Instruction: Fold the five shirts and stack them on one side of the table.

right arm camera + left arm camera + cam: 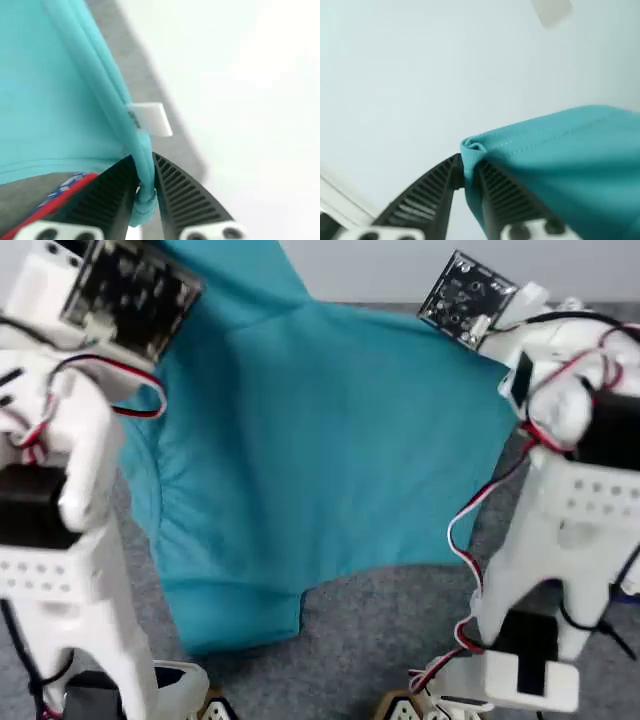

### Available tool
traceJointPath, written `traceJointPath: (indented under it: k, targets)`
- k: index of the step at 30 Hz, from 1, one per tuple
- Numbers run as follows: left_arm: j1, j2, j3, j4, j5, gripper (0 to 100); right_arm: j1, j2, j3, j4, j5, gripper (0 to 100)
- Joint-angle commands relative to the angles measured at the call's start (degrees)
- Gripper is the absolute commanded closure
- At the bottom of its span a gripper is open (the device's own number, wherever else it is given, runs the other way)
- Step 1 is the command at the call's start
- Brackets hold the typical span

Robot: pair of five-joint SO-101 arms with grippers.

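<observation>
While both arms stand at the left and right sides of the high view, I see the teal shirt [320,460] spread between them across the upper middle of the frame, its lower edge reaching toward the lower left over the grey table [400,640]. My left gripper [468,169] is clamped on a bunched edge of the shirt. The right gripper [144,167] pinches a thick seam just beside a white label [150,120].

white arms [85,470], red cables [140,412], black claws [468,165]
</observation>
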Motion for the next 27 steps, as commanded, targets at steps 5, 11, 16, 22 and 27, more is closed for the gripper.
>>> traceJointPath:
  k: [5,11,16,22,27]
  targets:
    - [-0.79,-2.29,-11.56,-2.02,-7.03,99,0.84,-5.93,-9.49,-0.84,0.88,98.9]
    - [-0.35,-2.37,-15.78,-0.62,-7.74,99,4.00,-9.19,-9.76,2.51,2.20,98.9]
    - [-0.26,-2.37,-23.34,9.14,-7.65,99,8.31,-14.90,-9.76,5.41,3.69,98.9]
    - [-0.26,-2.29,-30.90,17.32,-7.65,99,11.74,-18.68,-9.49,9.36,4.57,98.9]
    - [-0.26,-1.23,-29.76,17.05,-7.65,99,11.38,-18.33,-7.82,9.63,4.40,98.9]
